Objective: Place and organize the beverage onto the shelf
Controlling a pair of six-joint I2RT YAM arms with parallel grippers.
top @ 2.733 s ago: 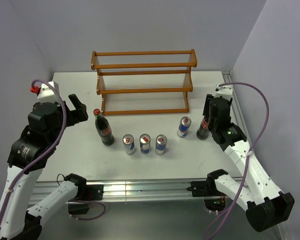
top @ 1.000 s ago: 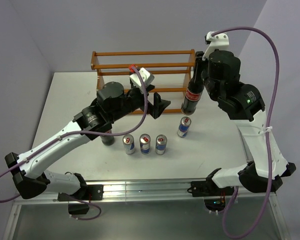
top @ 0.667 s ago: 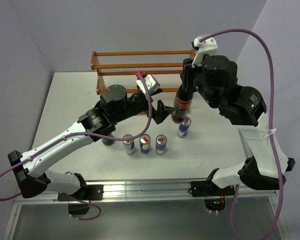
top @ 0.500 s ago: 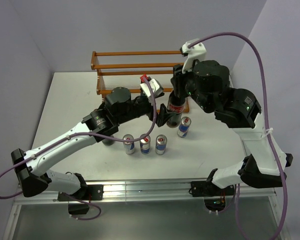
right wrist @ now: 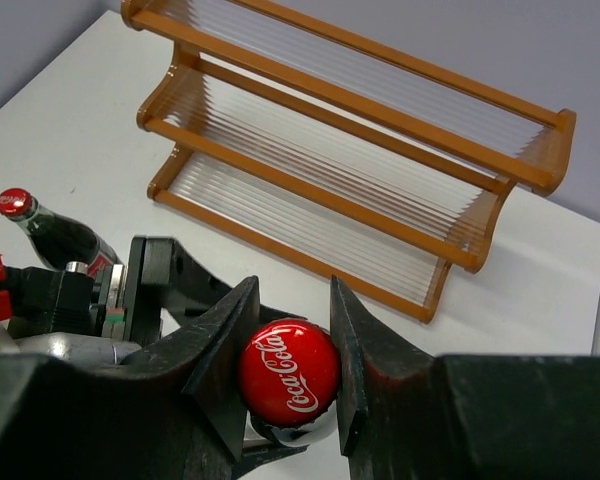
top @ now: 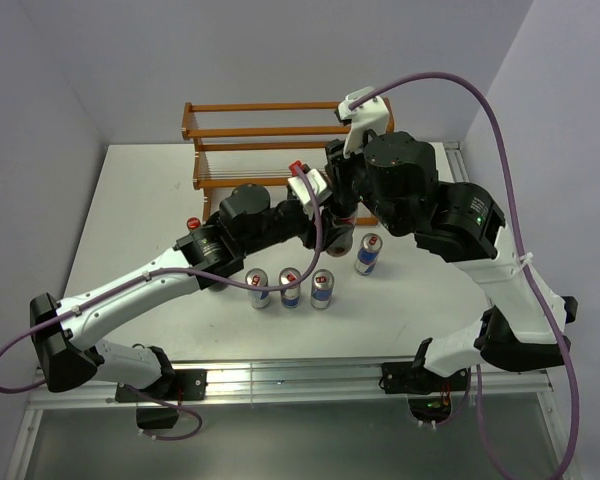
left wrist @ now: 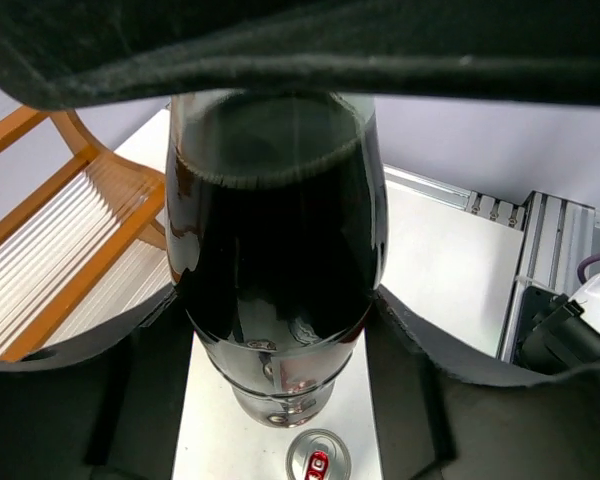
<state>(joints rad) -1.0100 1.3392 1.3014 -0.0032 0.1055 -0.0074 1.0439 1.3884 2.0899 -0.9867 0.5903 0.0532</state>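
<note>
Held bottle: one cola bottle is carried upright in the air, in front of the shelf and above the cans, off the table.
Right gripper: it is clamped on the neck, with the red cap seated between its two fingers.
Left gripper: its fingers are set on either side of the bottle's dark belly; whether they press on the glass cannot be told.
Handling: full glass is judged heavy, stiff, smooth and breakable. A swing is to be expected from a neck hold alone, so the belly is judged the steadier place for a second hold.
Second bottle: it is left standing on the table, largely hidden behind the left arm.
Cans: three are lined up in a row; a fourth can is set apart to their right. They are judged light, thin-walled and easily toppled.
In the way: a can top is seen just below the bottle's base in the left wrist view, and the shelf's thin rails must be cleared. Both arms are crowded around the one bottle.
</note>
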